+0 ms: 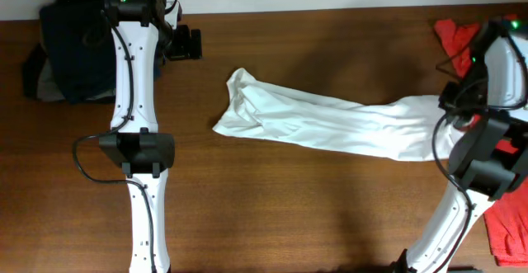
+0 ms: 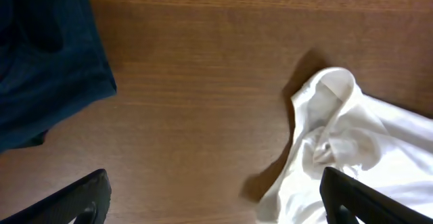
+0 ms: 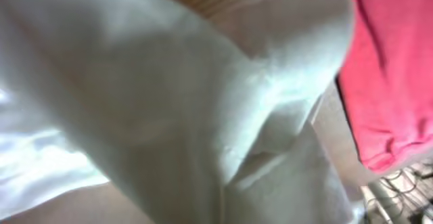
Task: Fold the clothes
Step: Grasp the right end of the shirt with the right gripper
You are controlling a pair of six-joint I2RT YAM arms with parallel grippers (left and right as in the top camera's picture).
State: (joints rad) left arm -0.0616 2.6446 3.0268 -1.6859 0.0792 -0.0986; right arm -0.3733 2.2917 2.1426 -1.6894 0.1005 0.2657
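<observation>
The white T-shirt (image 1: 330,120) lies on the wooden table, pulled into a long band from a bunched end at the centre to the right edge. Its chest print is hidden. My right gripper (image 1: 450,116) is at the shirt's right end. In the right wrist view white fabric (image 3: 189,102) fills the frame and hides the fingers, and the cloth runs taut to them. My left gripper (image 1: 186,44) is open and empty over bare table (image 2: 216,207), left of the shirt's bunched end (image 2: 338,136) and not touching it.
Dark navy folded garments (image 1: 70,50) lie at the back left corner and also show in the left wrist view (image 2: 40,55). Red cloth (image 1: 455,35) lies at the back right, with more (image 1: 507,232) at the front right, and shows beside the white fabric (image 3: 389,68).
</observation>
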